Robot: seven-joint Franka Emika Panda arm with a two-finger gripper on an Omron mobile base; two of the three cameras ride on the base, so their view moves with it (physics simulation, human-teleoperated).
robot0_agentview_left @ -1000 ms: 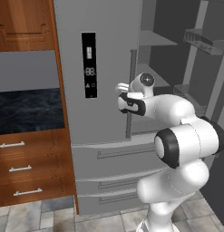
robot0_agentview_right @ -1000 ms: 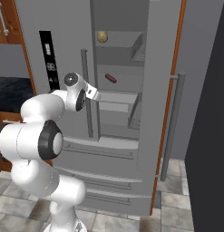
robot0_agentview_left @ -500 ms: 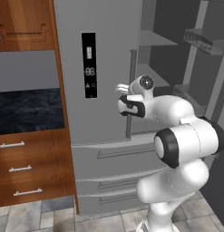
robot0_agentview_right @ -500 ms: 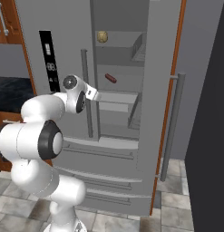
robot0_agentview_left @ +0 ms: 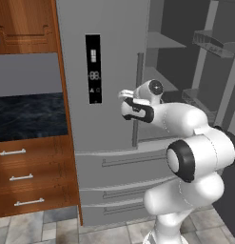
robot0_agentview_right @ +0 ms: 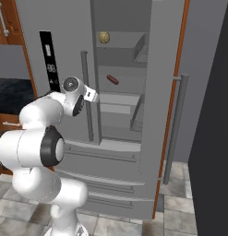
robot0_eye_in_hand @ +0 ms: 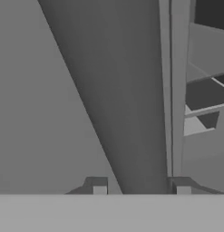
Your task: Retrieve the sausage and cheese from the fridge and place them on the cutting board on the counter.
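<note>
Fridge [robot0_agentview_left: 109, 57] first: one door [robot0_agentview_right: 166, 69] hangs wide open and the other has just started to swing open. Counter [robot0_agentview_left: 28, 114] sits off to the side, and the base hasn't driven anywhere. The arm has barely budged either. The gripper [robot0_eye_in_hand: 141, 186] stays parked at the other door's handle [robot0_eye_in_hand: 131, 113]. What's new is small: the two tips now bracket that bar, close on both sides. I can't tell if they're truly pinching it or just shy of contact. My read is it's going for a grab and pull to get the second door open. Sausage [robot0_agentview_right: 112, 79] is on the middle shelf and cheese [robot0_agentview_right: 103, 38] on the shelf above, both untouched.
</note>
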